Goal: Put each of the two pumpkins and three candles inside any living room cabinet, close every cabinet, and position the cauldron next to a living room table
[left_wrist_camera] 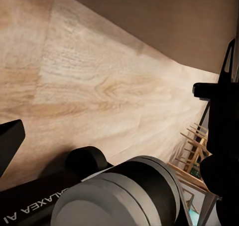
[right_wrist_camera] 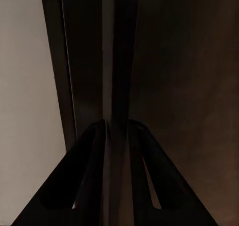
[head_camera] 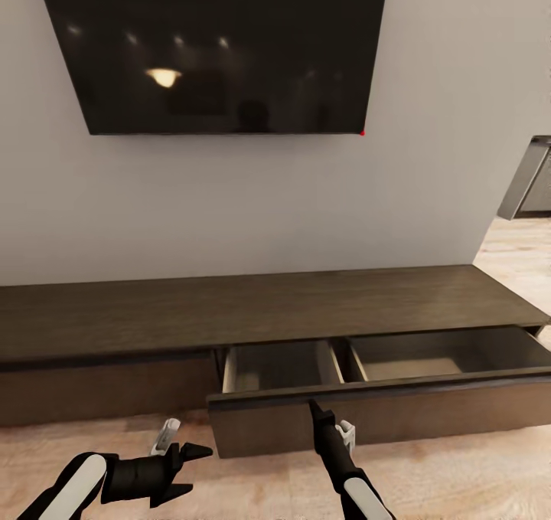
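Right end effector, fingers closed together, touches the cabinet's open drawer front.

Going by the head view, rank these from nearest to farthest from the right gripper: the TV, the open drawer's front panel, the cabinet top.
1. Drawer front panel: at the tip of the right gripper, which is at its top edge.
2. Cabinet top: behind the open drawer, higher up.
3. TV: on the wall, above everything.

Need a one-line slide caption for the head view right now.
Right gripper at the top edge of the cabinet's open drawer; left gripper open above the floor.
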Available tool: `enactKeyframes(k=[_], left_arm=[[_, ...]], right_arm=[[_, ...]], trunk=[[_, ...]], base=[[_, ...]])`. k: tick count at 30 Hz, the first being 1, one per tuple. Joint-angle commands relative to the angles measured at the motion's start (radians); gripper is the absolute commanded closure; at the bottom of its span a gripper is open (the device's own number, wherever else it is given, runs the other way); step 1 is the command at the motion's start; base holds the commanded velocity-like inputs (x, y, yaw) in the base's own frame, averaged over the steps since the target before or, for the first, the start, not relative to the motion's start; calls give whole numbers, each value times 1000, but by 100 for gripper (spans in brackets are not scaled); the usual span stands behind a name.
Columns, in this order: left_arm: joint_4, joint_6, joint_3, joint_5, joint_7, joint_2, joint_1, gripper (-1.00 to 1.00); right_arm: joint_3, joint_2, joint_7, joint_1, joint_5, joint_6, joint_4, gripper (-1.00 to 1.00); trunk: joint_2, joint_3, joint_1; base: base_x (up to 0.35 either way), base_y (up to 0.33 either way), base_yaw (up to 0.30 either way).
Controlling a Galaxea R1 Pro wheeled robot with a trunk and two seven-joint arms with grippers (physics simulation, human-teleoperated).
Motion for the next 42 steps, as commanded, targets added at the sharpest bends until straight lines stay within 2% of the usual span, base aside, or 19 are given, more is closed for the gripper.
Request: enactKeyframes(k=[1, 42], left_arm=[[0, 0, 0, 0, 0, 0, -1, -100], [1, 0, -1, 0, 0, 0, -1, -100]], right_arm=[[36, 1, 12, 0, 6, 2, -2, 100], [37, 1, 12, 0, 6, 2, -2, 100]], trunk=[[0, 0, 0], [0, 0, 0]], base=[[-62, 0, 0], [-114, 4, 0]])
